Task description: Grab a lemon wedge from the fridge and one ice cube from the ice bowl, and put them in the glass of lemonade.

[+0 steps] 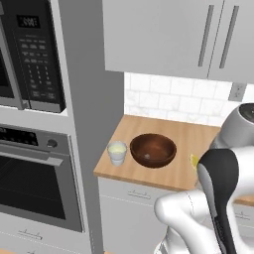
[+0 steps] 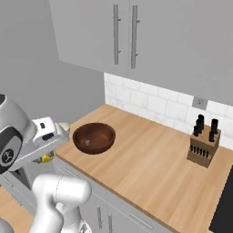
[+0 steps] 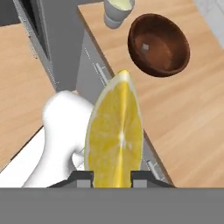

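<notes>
In the hand view my gripper (image 3: 112, 177) is shut on the lemon wedge (image 3: 116, 131), a bright yellow slice standing between the two dark finger tips. It hangs off the counter's front edge, short of the ice bowl (image 3: 159, 43), a wide dark-brown bowl with a small ice cube (image 3: 145, 47) inside. The glass of lemonade (image 1: 117, 152) stands just left of the ice bowl (image 1: 153, 149) at the counter's left end. A sliver of the lemon wedge (image 1: 193, 160) peeks out beside my arm. The fridge is out of view.
A black oven and microwave column (image 1: 30, 124) rises left of the wooden counter (image 2: 150, 168). A knife block (image 2: 203, 146) stands at the counter's back right. Grey wall cabinets (image 2: 136, 36) hang above. Drawers sit under the counter edge.
</notes>
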Motion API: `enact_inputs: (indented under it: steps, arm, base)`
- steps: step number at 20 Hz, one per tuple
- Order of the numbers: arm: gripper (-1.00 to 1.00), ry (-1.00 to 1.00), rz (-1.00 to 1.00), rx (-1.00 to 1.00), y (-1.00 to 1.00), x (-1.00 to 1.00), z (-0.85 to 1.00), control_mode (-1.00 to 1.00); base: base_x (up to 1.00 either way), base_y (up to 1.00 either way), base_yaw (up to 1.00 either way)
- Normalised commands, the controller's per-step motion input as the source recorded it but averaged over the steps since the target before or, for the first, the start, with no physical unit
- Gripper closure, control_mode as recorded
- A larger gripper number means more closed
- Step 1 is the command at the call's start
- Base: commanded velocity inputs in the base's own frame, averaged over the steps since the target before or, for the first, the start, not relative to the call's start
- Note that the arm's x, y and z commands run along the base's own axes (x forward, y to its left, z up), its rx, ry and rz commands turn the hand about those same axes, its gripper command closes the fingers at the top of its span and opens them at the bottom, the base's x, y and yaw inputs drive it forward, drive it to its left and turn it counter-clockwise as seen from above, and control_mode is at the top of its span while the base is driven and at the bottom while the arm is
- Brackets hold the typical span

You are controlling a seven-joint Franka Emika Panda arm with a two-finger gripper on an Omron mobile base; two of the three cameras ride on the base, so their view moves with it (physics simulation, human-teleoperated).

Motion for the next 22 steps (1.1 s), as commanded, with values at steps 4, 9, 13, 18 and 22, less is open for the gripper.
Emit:
enact_inputs:
  steps: [4,9,13,18,22]
  arm:
    - [1.0,0.0,0.49,-0.21,0.0,0.18,0.39,-1.0]
    - [1.0,-0.01,0.55,-0.21,0.0,0.08,0.15,-1.0]
    - [1.0,-0.07,0.62,-0.25,0.0,0.0,0.0,-1.0]
    - [1.0,-0.03,0.61,-0.26,0.0,0.0,0.0,-1.0]
    - [1.0,-0.03,0.55,-0.28,0.0,0.13,0.01,-1.0]
  base:
    - [0.0,0.0,0.0]
    - [0.0,0.0,0.0]
    - [0.0,0.0,0.0]
    - [0.0,0.0,0.0]
    - [0.0,0.0,0.0]
